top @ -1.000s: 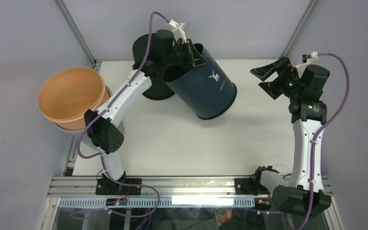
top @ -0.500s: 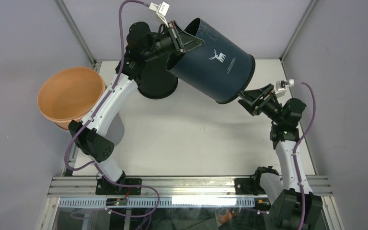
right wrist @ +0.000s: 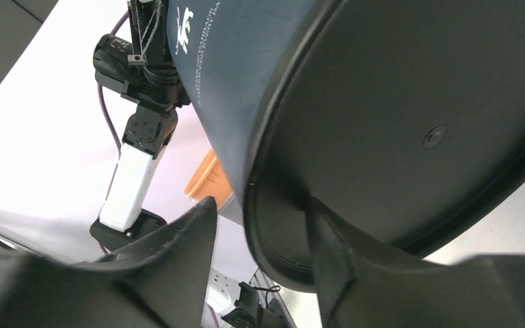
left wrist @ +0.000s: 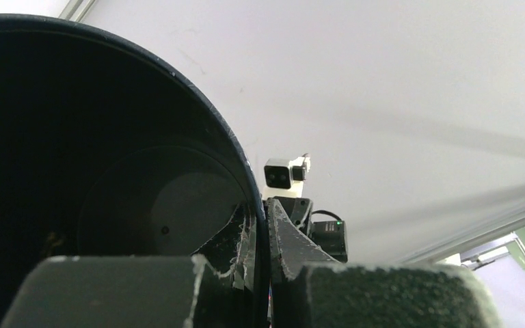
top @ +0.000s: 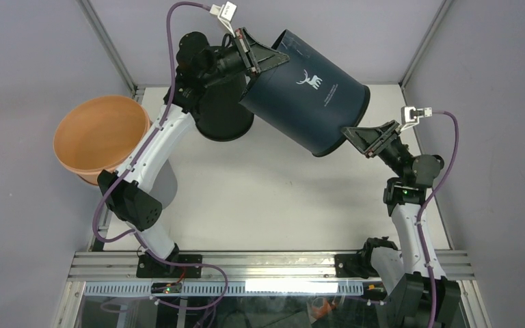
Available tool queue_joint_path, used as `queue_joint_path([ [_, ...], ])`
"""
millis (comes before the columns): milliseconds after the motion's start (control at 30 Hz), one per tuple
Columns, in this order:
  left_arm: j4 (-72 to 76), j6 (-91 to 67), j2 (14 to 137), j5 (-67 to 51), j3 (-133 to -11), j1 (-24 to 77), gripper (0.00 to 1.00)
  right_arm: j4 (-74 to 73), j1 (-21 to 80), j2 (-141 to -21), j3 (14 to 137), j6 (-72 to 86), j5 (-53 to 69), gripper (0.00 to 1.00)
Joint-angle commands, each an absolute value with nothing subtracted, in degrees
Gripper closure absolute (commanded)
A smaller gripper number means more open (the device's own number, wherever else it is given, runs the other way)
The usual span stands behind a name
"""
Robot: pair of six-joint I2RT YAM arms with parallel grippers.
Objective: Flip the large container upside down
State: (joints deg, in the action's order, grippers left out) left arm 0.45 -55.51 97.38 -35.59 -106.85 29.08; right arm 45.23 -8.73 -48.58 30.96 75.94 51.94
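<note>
Above tabletop, left jaws clamp large container at rim, tilted. Right jaws apart astride base edge, probably to brace.

Soft, even light is making the table bright. A light strip is glowing at the near edge. The container is casting a faint shadow. In the left wrist view its inside is looking black, and the close fingers are looking blurry.
</note>
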Motion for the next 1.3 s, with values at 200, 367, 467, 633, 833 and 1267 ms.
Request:
queue_joint_path([
  [200,13.1,-60.2,95.6,-38.1,-106.3,28.9,1.0,35.9,-7.7,-45.5,41.9,69.9,48.0,1.0],
  [367,12.5,-60.4,97.6,-38.1,-104.6,28.9,1.0,13.6,-7.6,-41.9,50.7,58.1,41.3,1.0],
  [467,12.5,-60.6,99.8,-39.1,-104.1,29.0,0.82,-3.2,-7.6,-42.7,59.0,51.5,35.4,1.0],
  [633,12.5,-59.9,105.5,-41.9,-102.7,29.8,0.38,-22.2,-7.6,-44.3,68.9,42.6,23.2,1.0],
  [833,12.4,-59.3,112.1,-43.2,-102.0,33.0,0.16,-30.2,-7.6,-46.1,70.5,38.7,20.8,1.0],
  [1267,-0.6,-49.3,119.8,-41.2,-107.7,34.3,0.01,-54.4,-7.5,-57.7,90.9,22.2,0.0,1.0],
])
